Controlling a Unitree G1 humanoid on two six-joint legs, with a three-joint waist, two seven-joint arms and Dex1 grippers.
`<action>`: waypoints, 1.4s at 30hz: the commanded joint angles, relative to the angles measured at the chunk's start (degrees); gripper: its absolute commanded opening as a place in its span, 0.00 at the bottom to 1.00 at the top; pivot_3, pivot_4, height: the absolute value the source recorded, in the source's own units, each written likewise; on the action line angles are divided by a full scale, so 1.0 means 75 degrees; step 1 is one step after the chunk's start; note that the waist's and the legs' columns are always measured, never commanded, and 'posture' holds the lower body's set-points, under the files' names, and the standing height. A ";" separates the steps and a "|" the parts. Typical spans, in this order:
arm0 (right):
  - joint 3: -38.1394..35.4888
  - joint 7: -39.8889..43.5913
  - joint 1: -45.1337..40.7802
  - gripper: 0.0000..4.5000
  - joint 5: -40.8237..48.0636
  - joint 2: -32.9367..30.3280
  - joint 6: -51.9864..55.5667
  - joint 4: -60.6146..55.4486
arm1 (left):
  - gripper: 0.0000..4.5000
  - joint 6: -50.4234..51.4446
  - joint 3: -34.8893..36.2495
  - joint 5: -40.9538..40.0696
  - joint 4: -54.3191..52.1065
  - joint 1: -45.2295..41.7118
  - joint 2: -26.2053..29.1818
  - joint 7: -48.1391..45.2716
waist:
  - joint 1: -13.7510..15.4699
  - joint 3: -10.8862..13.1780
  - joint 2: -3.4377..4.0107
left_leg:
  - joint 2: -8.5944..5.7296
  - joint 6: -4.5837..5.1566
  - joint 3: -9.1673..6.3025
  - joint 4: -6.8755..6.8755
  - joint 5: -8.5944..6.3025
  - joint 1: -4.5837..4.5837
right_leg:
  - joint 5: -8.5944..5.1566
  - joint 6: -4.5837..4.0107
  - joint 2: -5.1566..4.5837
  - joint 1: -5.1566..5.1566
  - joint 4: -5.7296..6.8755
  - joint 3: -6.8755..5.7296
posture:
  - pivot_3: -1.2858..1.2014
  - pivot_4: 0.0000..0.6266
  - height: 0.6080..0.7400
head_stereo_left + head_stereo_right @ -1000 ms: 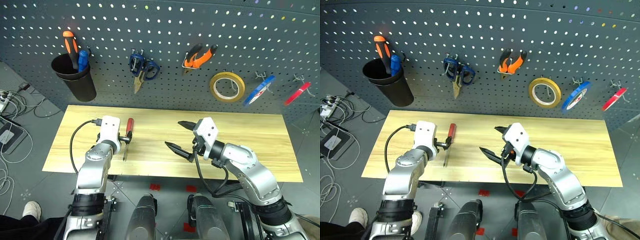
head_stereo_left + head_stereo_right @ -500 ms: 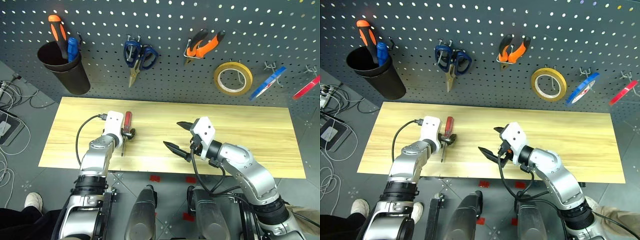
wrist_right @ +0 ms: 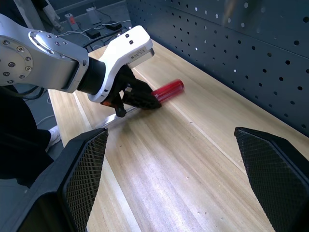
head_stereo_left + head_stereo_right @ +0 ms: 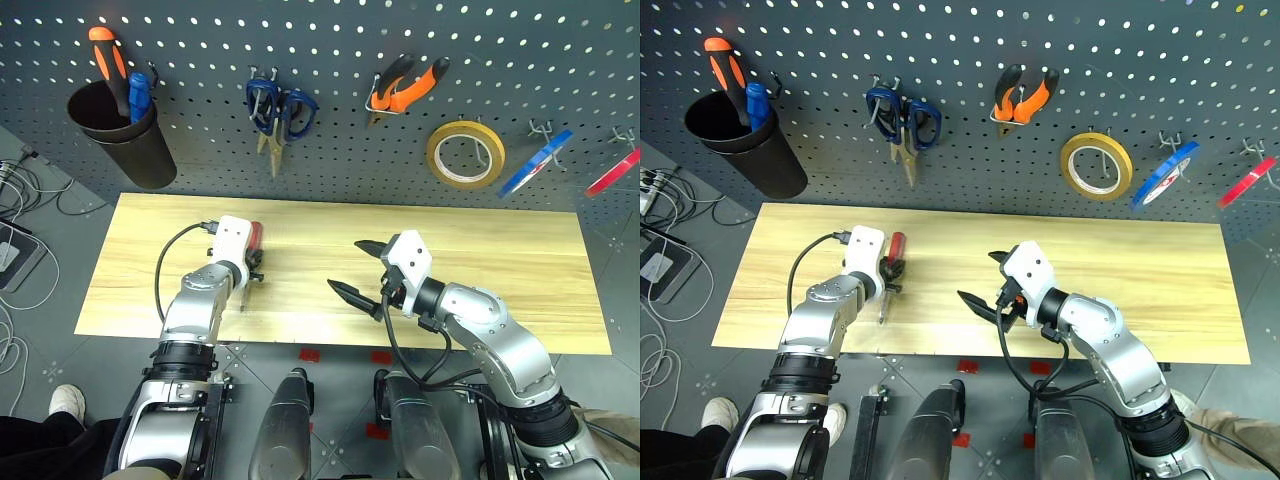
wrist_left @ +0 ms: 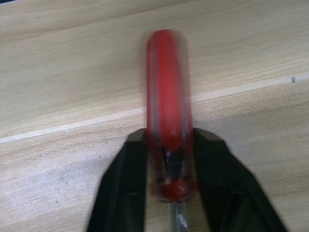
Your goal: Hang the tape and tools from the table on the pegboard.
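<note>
You won't find any words, numbers, brand names or signs to read here. Nothing readable is written on the things you can see.

The table (image 4: 500, 250) is a long top of light yellowish wood with lengthwise grain, running across the middle of the head views, below the pegboard (image 4: 340, 40). A red-handled screwdriver (image 4: 896, 246) lies on it at centre left, handle toward the board, thin shaft (image 4: 881, 308) toward the near edge. The left gripper (image 5: 164, 193) has its fingers (image 5: 128, 188) pressed against the handle's lower end.
</note>
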 commanded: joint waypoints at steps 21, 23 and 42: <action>-0.1173 0.0658 0.0391 1.00 0.1116 -0.0222 -0.0450 -0.0504 | 0.20 -0.0227 -0.0758 0.1220 -0.5165 0.2215 0.0317 0.0656 | 0.0074 -0.0161 -0.0025 | -0.0008 -0.0082 -0.0027 0.0003 0.0047 -0.0115 | 0.0008 -0.0003 -0.0030 -0.0089 -0.0006 -0.0041 | 0.58 0.44 1.00; -0.1255 0.0602 0.0341 1.00 0.1207 -0.0209 -0.0407 -0.0505 | 0.20 -0.0073 -0.0709 0.1300 -0.5470 0.2263 0.0177 0.0820 | 0.0092 -0.0246 -0.0032 | -0.0011 -0.0087 -0.0020 0.0003 0.0050 -0.0118 | 0.0008 -0.0003 -0.0029 -0.0088 -0.0008 -0.0052 | 0.59 0.42 1.00; -0.1664 -0.0375 -0.0760 1.00 0.1867 0.0616 -0.0282 -0.0676 | 0.20 -0.0596 0.0041 0.2331 -0.5937 -0.0329 0.0228 0.1862 | 0.0445 -0.1002 -0.0059 | -0.0008 -0.0101 -0.0012 0.0004 0.0060 -0.0110 | 0.0013 -0.0010 -0.0003 -0.0076 -0.0004 -0.0063 | 0.61 0.30 1.00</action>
